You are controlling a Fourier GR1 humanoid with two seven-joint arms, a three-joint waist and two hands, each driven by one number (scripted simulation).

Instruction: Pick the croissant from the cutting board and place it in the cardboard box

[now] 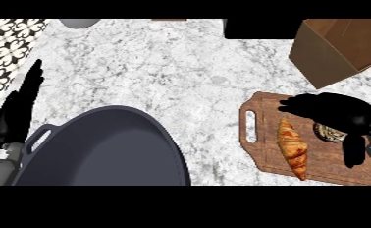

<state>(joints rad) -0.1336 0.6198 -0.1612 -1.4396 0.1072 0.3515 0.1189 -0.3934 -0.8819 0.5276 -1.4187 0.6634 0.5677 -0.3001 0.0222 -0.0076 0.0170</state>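
The croissant [293,147] lies on the wooden cutting board [267,138], stretched crosswise left of the board's middle, one golden tip pointing up toward the far side and the other down toward the near edge. Nothing grips it; it sits bare on the wood. The board itself sits at the right of the marble counter [167,70], its slotted handle on the left end.

Just right of the croissant and above it hovers the right hand [326,109], a black shape over the board's upper right part. Its fingers reach leftward past the croissant's upper tip, relaxed and spread rather than curled, and the thumb hangs down on the right side, well clear of the pastry. Whether any fingertip touches the croissant I cannot tell; there looks to be a sliver of board between them. Under the palm a small round patterned thing [330,132] shows on the board.

Beyond the board, at the upper right, stands the cardboard box [330,55], tilted in view, brown walls showing. A dark object [261,28] sits along the far edge beside it.

Over on the left, a big dark pan [109,148] with a loop handle fills the lower left. The left hand [22,101] rests at the left edge, fingers straight and pointing up, holding nothing.
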